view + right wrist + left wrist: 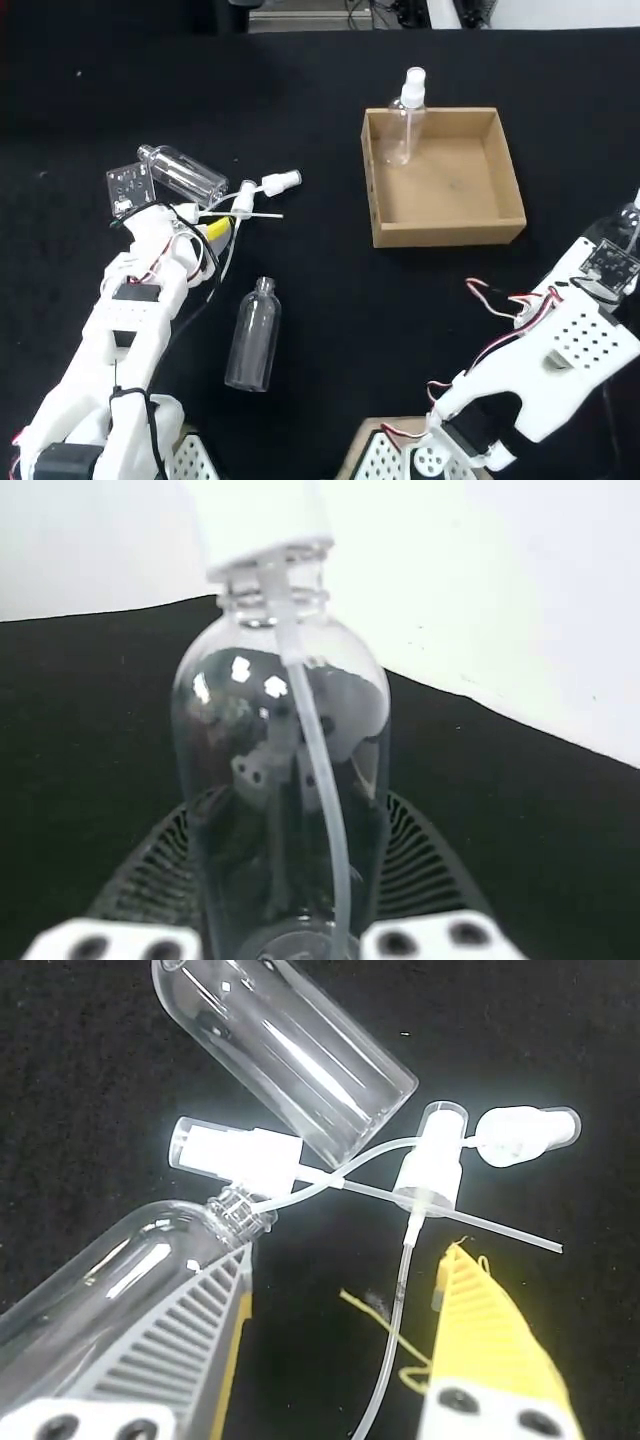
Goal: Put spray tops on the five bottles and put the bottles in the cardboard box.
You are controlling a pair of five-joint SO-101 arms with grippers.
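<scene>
Box (440,235) sits toward the far right of the table (330,100), with one topped bottle (405,130) standing in its far-left corner. Right claw (295,870) is clenched around a second topped bottle (280,760), held upright out by the table's right edge. Left claw (350,1255) is spread wide with nothing between its fingers, right at a tangle of loose spray tops (430,1165) on the table's left half. A bare bottle (130,1270) lies just beside its grey finger (200,1330). A far bottle (185,172) lies just past the tops, and a near bottle (253,333) lies closer to the front edge.
</scene>
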